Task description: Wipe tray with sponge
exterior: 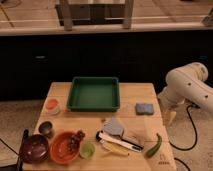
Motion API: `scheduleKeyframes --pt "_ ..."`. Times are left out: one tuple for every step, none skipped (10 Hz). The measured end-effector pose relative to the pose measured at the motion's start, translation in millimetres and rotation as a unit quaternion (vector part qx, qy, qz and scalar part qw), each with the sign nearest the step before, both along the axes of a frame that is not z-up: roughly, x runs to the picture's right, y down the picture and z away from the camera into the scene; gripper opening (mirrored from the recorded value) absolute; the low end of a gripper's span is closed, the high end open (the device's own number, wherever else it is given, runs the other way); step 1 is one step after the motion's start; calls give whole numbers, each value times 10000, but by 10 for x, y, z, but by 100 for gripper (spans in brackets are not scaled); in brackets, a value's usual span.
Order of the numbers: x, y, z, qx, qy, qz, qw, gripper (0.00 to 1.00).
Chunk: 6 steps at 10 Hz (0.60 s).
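The green tray (94,93) lies empty at the back middle of the wooden table (60,90). The blue-grey sponge (144,108) lies flat on the table just right of the tray, apart from it. My white arm (187,87) hangs beyond the table's right edge. My gripper (171,117) points down at the table's right edge, to the right of the sponge and a little nearer the front. It holds nothing that I can see.
A grey folded piece (114,127), a black-and-white tool (119,141), a yellow item (116,148) and a green pepper (153,146) lie at the front. An orange bowl (63,148), a purple bowl (34,149) and small cups (52,106) stand at the left.
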<state>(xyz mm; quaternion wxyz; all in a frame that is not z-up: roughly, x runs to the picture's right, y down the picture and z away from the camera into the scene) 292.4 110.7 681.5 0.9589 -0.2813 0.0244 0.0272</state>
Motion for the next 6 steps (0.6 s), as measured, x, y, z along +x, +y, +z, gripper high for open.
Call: scheduleKeyframes --pt "-58 5 51 -19 -44 -172 9998 80" --pt "-186 -2 109 -28 -122 -358 9993 80" --pt "-273 0 141 -36 -162 -462 9988 80" --pt "-353 -2 174 -42 -189 -576 9982 80" --pt "-370 -8 192 -38 -203 -648 9977 80" --pt "-356 -9 217 -34 -219 -651 9976 80"
